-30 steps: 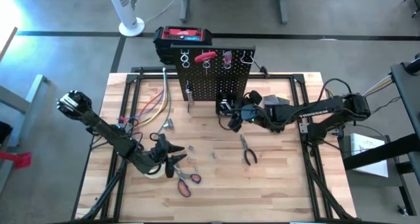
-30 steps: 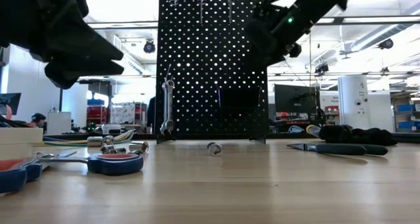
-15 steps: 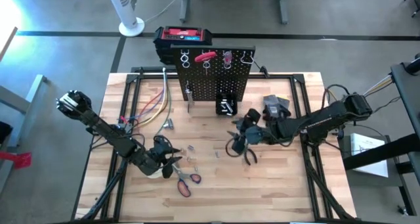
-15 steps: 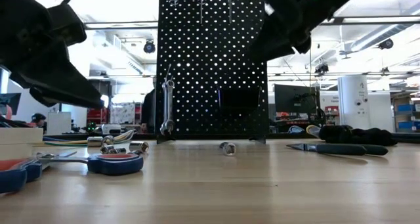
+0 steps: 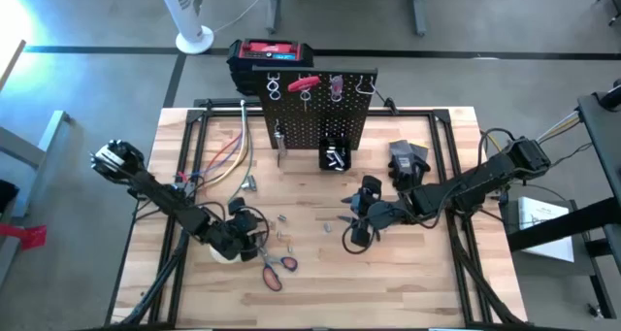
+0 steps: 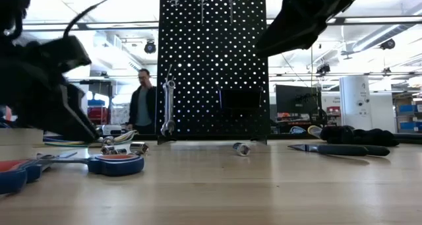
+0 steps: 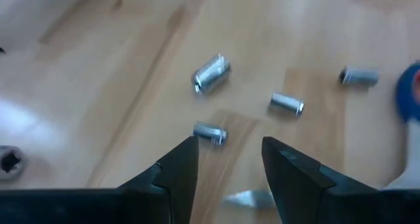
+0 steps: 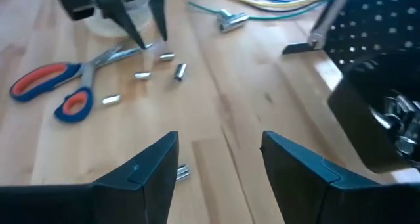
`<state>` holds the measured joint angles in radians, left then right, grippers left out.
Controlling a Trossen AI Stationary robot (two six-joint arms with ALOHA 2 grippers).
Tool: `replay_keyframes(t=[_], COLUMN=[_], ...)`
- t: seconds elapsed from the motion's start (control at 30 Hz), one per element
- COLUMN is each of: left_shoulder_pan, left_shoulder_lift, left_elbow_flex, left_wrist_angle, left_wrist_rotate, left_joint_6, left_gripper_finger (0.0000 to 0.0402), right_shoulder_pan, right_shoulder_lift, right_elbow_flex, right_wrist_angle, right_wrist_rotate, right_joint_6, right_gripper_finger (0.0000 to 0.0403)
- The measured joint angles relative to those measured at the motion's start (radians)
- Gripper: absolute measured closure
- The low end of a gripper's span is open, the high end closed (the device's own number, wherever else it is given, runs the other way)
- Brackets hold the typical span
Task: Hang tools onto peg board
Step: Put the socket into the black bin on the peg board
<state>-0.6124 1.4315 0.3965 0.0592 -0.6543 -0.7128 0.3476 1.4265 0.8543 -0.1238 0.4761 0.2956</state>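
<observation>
The black peg board [image 5: 318,108] stands upright at the table's far side, with a wrench [image 6: 169,106] hanging on it. Several small silver sockets [image 7: 210,73] lie on the wood just ahead of my open left gripper [image 7: 228,142], which touches none of them. The red-and-blue-handled scissors [image 5: 277,268] lie flat nearby. My right gripper [image 8: 220,142] hangs open above mid-table, over the black-handled pliers [image 6: 339,148], which it mostly hides in the high view. One loose socket [image 5: 327,226] lies on its side beside it.
A white tape roll [image 5: 225,248] sits under the left arm. A black bin [image 5: 335,154] hangs on the board's front, a black glove [image 5: 408,156] to its right, coloured cables [image 5: 233,156] to its left. A toolbox [image 5: 272,54] stands behind the board. A person [image 6: 142,106] stands far off.
My right gripper has swung from the bin at the peg board toward the table's near edge, staying open, and now hangs over the pliers. My left gripper has sunk and tipped down toward the sockets. One loose socket has rolled toward the table's right.
</observation>
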Motion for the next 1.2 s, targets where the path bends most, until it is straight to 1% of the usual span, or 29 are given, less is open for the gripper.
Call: replay_keyframes(t=[0.17, 0.3, 0.4, 0.57, 0.77, 0.93, 1.07, 1.2], left_shoulder_pan=[0.031, 0.044, 0.054, 0.069, 0.117, 0.154, 0.174, 0.193], left_shoulder_lift=[0.079, 0.105, 0.104, 0.097, 0.095, 0.093, 0.093, 0.092], left_elbow_flex=[0.002, 0.003, 0.003, 0.002, 0.001, 0.002, 0.001, 0.002], left_wrist_angle=[0.029, 0.049, 0.049, 0.065, 0.079, 0.084, 0.090, 0.091], left_wrist_rotate=[0.034, 0.038, 0.046, 0.057, 0.127, 0.177, 0.204, 0.224], left_joint_6=[0.046, 0.076, 0.092, 0.160, 0.216, 0.252, 0.262, 0.246], left_gripper_finger=[0.0232, 0.0228, 0.0227, 0.0227, 0.0227, 0.0228, 0.0230, 0.0244], right_shoulder_pan=[0.002, 0.002, 0.002, 0.002, 0.002, 0.002, 0.002, 0.002], right_shoulder_lift=[0.000, 0.000, 0.000, 0.001, 0.001, 0.001, 0.001, 0.001], right_elbow_flex=[0.000, -0.002, -0.005, -0.006, -0.006, -0.006, -0.006, -0.006], right_wrist_angle=[-0.001, -0.003, -0.007, -0.006, -0.006, -0.006, -0.007, -0.007], right_wrist_rotate=[-0.062, -0.067, -0.068, -0.069, -0.086, -0.097, -0.117, -0.118], right_joint_6=[-0.029, -0.028, -0.029, -0.032, -0.033, -0.034, -0.039, -0.039], right_gripper_finger=[0.0186, 0.0181, 0.0182, 0.0185, 0.0181, 0.0187, 0.0192, 0.0190])
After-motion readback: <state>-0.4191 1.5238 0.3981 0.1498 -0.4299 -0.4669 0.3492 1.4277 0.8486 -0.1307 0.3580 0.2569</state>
